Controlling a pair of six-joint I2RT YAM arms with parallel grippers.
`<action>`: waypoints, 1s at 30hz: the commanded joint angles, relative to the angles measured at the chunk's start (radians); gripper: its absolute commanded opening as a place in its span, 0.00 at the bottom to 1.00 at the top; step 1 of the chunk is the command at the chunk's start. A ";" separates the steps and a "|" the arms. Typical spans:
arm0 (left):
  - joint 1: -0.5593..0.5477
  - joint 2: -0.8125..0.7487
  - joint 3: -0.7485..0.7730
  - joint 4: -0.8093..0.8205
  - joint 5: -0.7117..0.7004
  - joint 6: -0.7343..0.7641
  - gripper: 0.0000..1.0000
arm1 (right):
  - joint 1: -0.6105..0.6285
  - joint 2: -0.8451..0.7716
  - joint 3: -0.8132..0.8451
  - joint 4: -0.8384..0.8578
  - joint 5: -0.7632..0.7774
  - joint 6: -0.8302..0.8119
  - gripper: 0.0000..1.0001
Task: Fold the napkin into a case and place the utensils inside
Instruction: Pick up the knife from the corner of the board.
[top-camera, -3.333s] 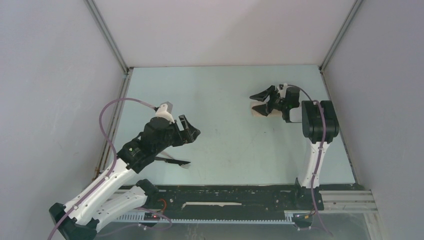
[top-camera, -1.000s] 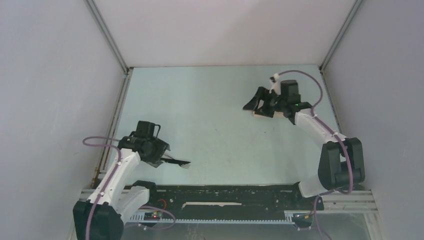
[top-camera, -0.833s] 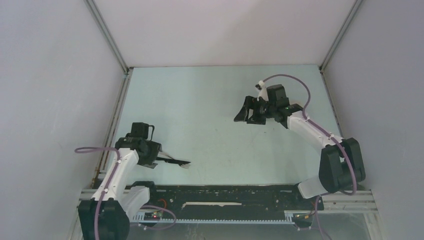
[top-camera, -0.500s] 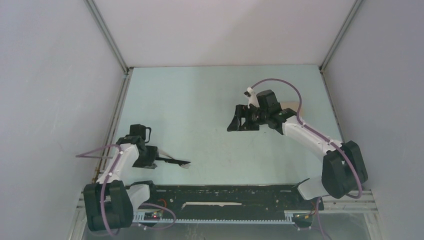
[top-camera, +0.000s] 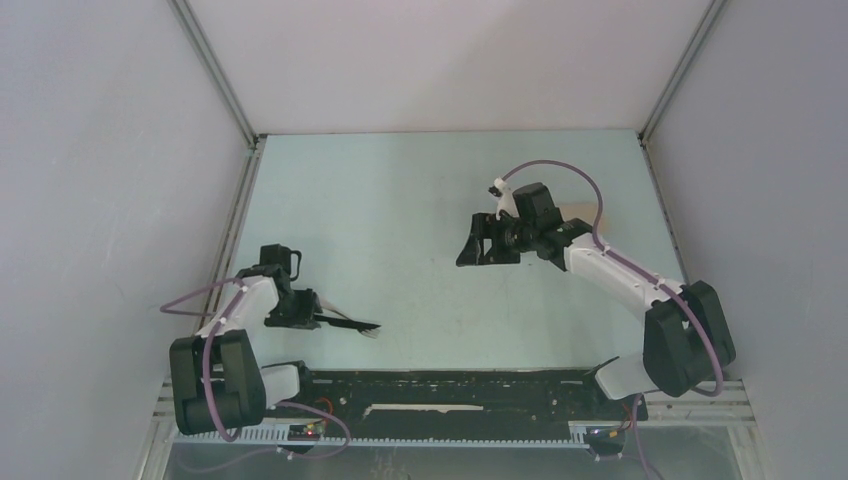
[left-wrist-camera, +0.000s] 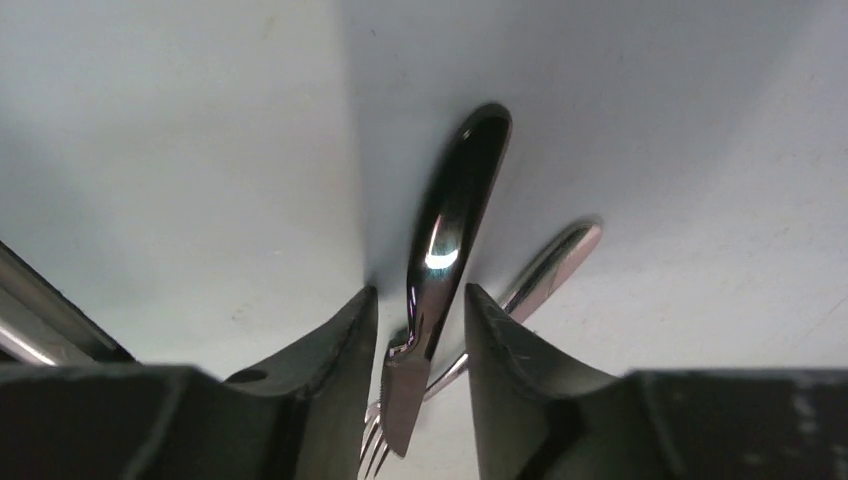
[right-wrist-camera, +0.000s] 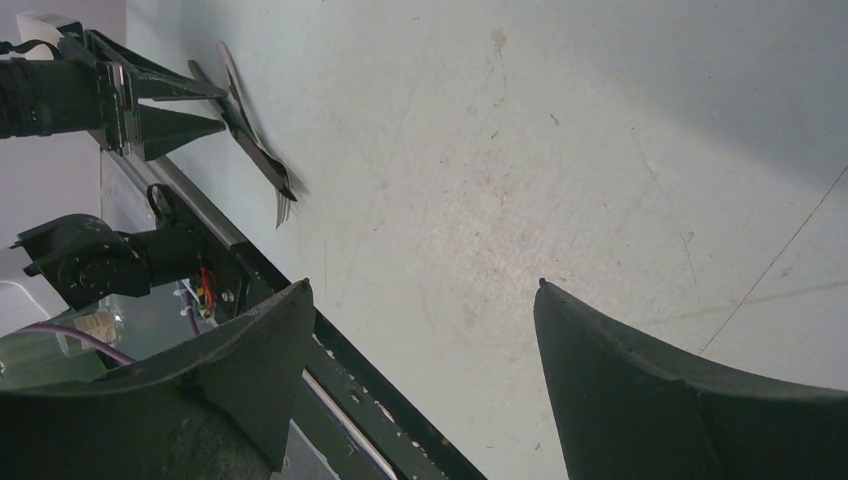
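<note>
Grey walls enclose a scuffed pale-green table with a black near-edge rail.

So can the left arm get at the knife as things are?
Likely yes: the left gripper is closing astride the knife on the table, with a fork partly beneath it.

1. This is a robotics lab test cell: a bare, pale blue-green table is boxed in by plain grey panels on its left, far and right sides.
2. Aluminium struts rise from the table's far corners.
3. White-and-black robot arms are mounted on a black rail along the table's near edge.
4. Purple cables loop above the table, and a circuit board with a red light sits exposed below the table's near edge.
</note>
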 joint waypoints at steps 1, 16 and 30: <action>0.009 0.047 -0.033 0.072 -0.077 0.006 0.33 | 0.027 0.018 0.004 0.025 0.017 -0.026 0.88; -0.015 -0.201 -0.013 -0.011 -0.086 0.232 0.00 | 0.106 0.199 0.024 0.149 -0.164 0.005 0.93; -0.504 -0.085 0.463 -0.101 -0.136 0.499 0.00 | 0.247 0.366 0.103 0.474 -0.391 0.208 0.69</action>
